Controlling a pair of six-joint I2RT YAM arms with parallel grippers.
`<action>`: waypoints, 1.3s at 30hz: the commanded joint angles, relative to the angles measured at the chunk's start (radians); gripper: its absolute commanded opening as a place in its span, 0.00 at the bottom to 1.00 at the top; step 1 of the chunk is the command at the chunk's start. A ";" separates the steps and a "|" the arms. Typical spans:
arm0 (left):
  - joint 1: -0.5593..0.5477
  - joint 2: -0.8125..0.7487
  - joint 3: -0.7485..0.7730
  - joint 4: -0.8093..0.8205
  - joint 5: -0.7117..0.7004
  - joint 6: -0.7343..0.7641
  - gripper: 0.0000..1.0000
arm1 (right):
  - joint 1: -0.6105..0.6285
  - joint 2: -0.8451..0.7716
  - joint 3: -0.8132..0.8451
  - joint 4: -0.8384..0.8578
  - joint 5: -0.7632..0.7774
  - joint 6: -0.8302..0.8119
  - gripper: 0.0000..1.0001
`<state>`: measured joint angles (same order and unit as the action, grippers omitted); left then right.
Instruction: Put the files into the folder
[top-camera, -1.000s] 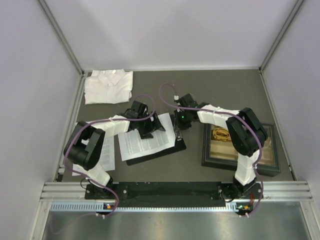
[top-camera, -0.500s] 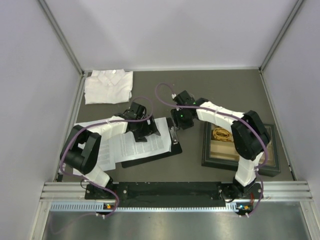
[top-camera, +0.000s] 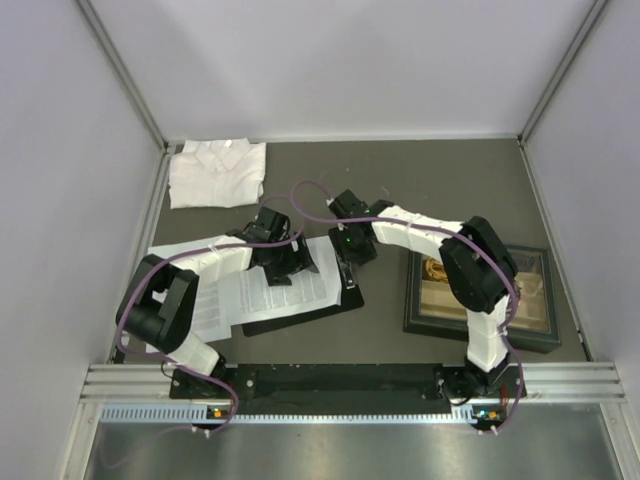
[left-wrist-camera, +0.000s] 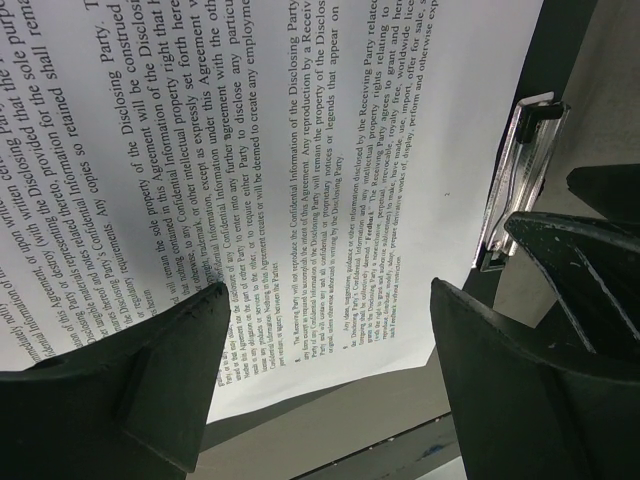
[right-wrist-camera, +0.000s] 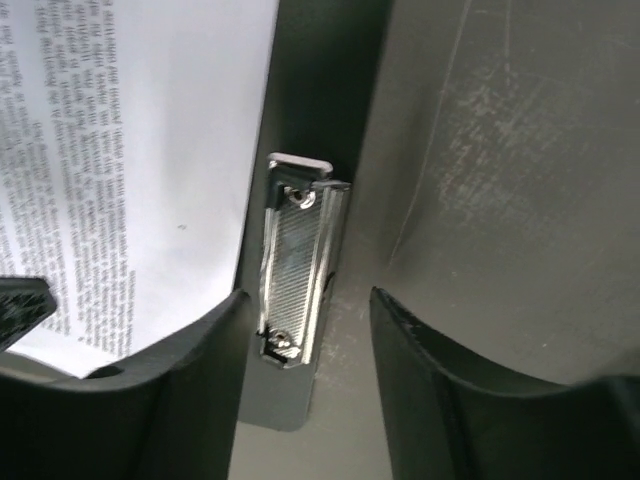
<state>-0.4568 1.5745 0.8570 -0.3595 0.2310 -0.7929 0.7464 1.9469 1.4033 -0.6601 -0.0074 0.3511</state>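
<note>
Over the folder (right-wrist-camera: 325, 70), the open, empty right gripper (right-wrist-camera: 308, 300) straddles the silver clip (right-wrist-camera: 295, 260), presumably to raise it; the left gripper (left-wrist-camera: 328, 295), likewise open and empty, overhangs the files (left-wrist-camera: 250, 150).

Tight by the silver metal clip (right-wrist-camera: 295, 270)
The black left gripper (left-wrist-camera: 330, 290) and black right gripper (right-wrist-camera: 305, 300) crowd it; grey table (top-camera: 440, 180) behind lies open.

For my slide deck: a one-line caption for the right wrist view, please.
Open right gripper straddles the silver clip of the black folder, a printed sheet beside it.
</note>
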 joint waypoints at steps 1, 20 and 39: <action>0.000 -0.018 -0.038 0.002 -0.001 -0.011 0.86 | 0.010 0.020 0.042 -0.029 0.073 0.005 0.46; 0.001 -0.022 -0.082 0.037 0.011 -0.025 0.86 | 0.028 -0.034 0.059 -0.042 0.053 0.026 0.51; 0.000 -0.024 -0.093 0.047 0.019 -0.023 0.86 | 0.031 0.056 0.082 -0.024 0.061 0.038 0.48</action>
<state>-0.4522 1.5402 0.8009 -0.2901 0.2459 -0.8173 0.7643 1.9690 1.4395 -0.6968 0.0303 0.3725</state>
